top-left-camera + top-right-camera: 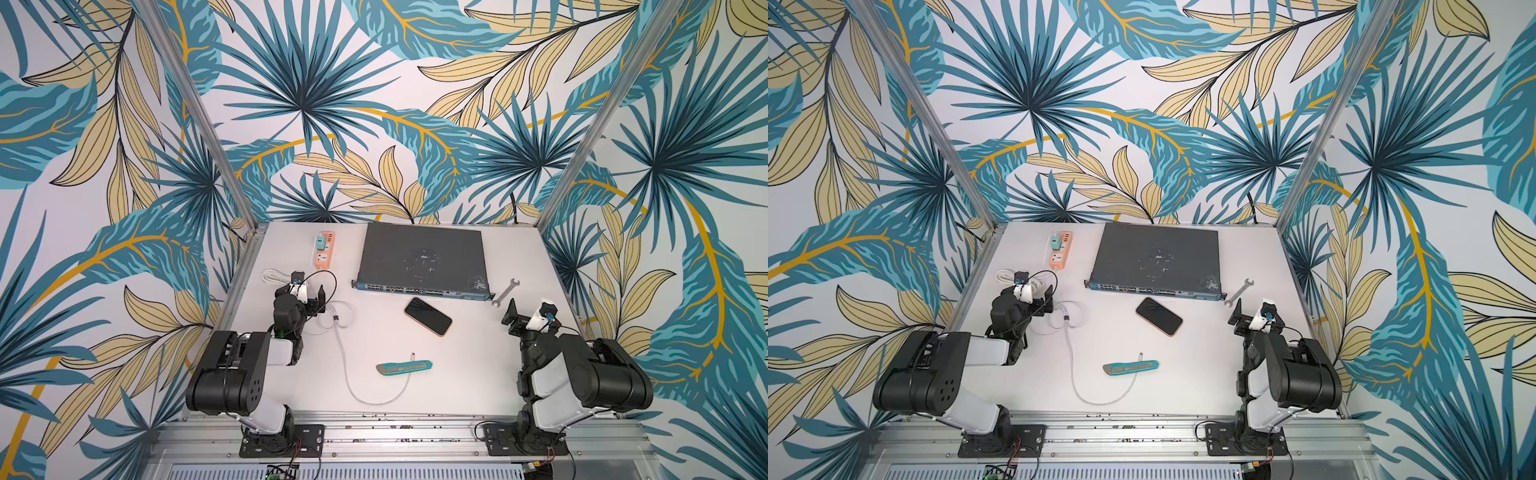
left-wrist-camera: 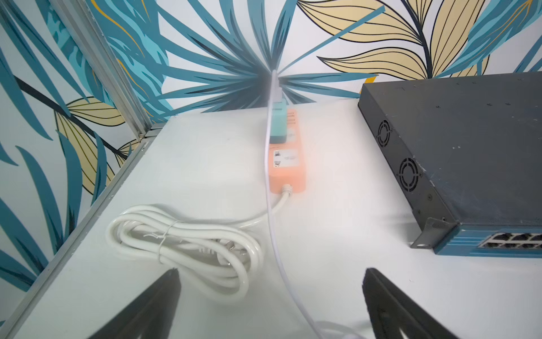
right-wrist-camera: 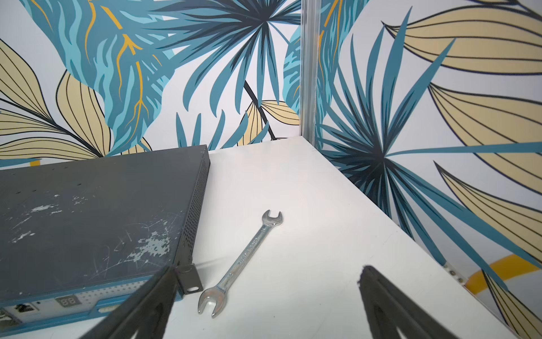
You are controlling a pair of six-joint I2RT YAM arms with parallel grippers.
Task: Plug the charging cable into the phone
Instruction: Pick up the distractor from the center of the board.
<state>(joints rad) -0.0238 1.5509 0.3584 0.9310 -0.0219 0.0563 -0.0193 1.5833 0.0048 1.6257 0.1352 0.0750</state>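
The phone (image 1: pixel 428 316) (image 1: pixel 1159 316) lies flat and screen-up mid-table, in front of the network switch. The thin white charging cable (image 1: pixel 347 374) (image 1: pixel 1073 365) runs from a teal charger on the power strip, through a tied loop beside my left gripper, then curves round the front. Its connector tip (image 1: pixel 412 355) ends by a teal knife. My left gripper (image 1: pixel 318 301) (image 2: pixel 271 270) is open and holds nothing; the cable (image 2: pixel 274 234) runs along the table between its fingers. My right gripper (image 1: pixel 524 318) (image 3: pixel 266 270) is open and empty at the right, near a wrench.
A dark grey network switch (image 1: pixel 422 257) (image 3: pixel 88 211) fills the back centre. An orange power strip (image 1: pixel 323 249) (image 2: pixel 289 164) and its coiled white cord (image 2: pixel 181 240) sit at the back left. A wrench (image 1: pixel 505 292) (image 3: pixel 243 261) lies right of the switch. The teal utility knife (image 1: pixel 405 368) crosses the cable near the front.
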